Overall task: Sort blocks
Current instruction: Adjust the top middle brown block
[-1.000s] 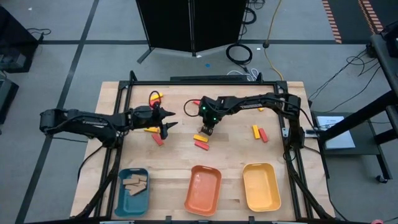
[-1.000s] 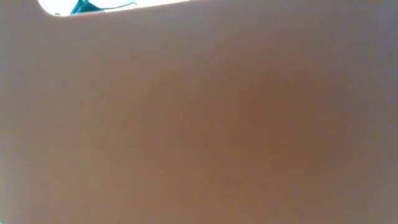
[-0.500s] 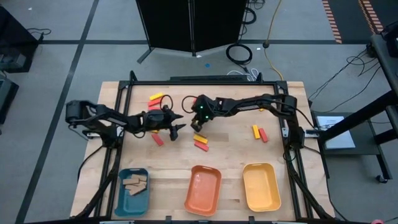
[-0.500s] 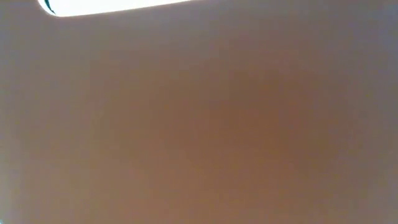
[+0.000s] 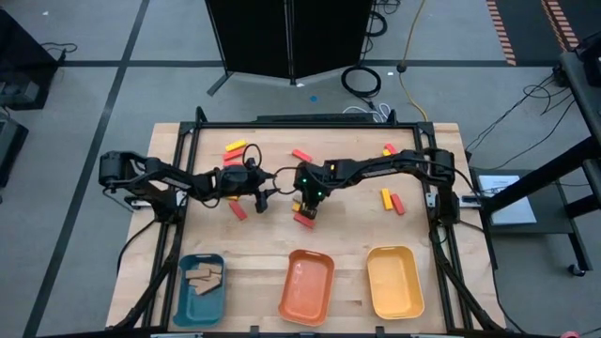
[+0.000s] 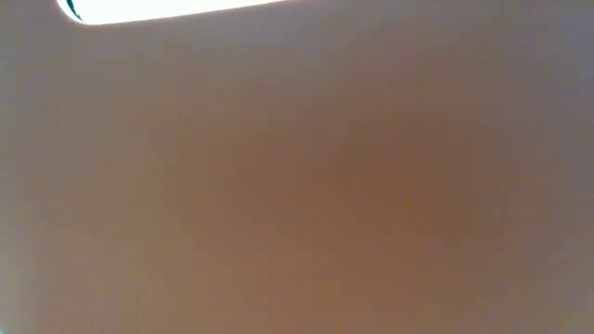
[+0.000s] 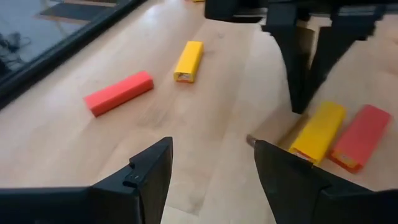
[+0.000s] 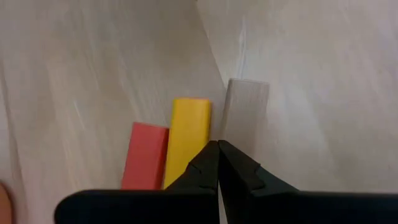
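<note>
Right claw (image 5: 309, 204): fingers pressed together with nothing between them, hanging at a tilt over a small cluster at mid-surface. In its wrist view the closed tips (image 8: 217, 163) sit just over the seam between a yellow block (image 8: 188, 140) and a tan block (image 8: 245, 115) — likely poised to nudge or separate them rather than grip.

Cluster under it: red block (image 8: 145, 155), yellow and tan lying side by side, touching or nearly so. Packed this tight, there is no gap for a finger to slip between.

Left claw (image 5: 264, 196): fingers spread apart, empty, low over the surface just beside the right one, pointing toward the same cluster. Its wrist view shows the right claw's dark fingers close ahead, with the yellow and red pair at their foot.

Loose blocks: a red one (image 7: 119, 92) and a yellow one (image 7: 188, 60) lie apart on open wood beyond the left claw; more red and yellow bars are scattered toward the far edge and the right side.

Trays: blue tray (image 5: 201, 300) already holds tan pieces; orange tray (image 5: 309, 299) and yellow tray (image 5: 394, 296) look unfilled, so sorting seems early.

Room to move: the two claws crowd each other — collision is the risk. Open wood lies between cluster and trays.

Low view: blocked, shows nothing useful.
</note>
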Controlling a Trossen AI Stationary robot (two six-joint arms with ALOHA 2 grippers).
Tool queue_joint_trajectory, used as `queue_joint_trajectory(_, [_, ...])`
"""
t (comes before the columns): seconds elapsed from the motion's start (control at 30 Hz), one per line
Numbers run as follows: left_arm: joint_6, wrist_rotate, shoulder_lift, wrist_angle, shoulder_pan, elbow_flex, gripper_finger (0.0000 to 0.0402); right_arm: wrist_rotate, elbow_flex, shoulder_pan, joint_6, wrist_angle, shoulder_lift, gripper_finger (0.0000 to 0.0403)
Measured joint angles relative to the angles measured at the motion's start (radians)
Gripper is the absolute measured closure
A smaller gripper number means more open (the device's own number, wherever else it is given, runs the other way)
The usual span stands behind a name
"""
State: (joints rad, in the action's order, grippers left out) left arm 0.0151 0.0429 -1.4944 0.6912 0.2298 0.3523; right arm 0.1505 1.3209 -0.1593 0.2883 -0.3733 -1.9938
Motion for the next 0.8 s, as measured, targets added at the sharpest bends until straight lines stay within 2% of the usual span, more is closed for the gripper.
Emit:
queue_joint_trajectory(0.17, [0.028,-0.114,0.0,-0.002,0.012,0.0,0.0178,-0.02,0.001,0.004,0.015,0.0,-0.009,0.0403])
queue_joint_trajectory(0.47, [0.036,-0.126,-0.061,0.038,0.035,0.0,0.0178,-0.04,0.006,-0.01,0.013,0.101,-0.075,0.0403])
queue_joint_trajectory(0.6, [0.084,-0.167,-0.119,0.112,0.035,0.0,0.0178,-0.016,0.003,-0.017,-0.01,0.186,-0.082,0.0403])
queue_joint_trajectory(0.8, [0.123,-0.226,-0.175,0.12,0.066,0.002,0.0178,0.008,0.0,-0.03,-0.047,0.263,-0.087,0.0403])
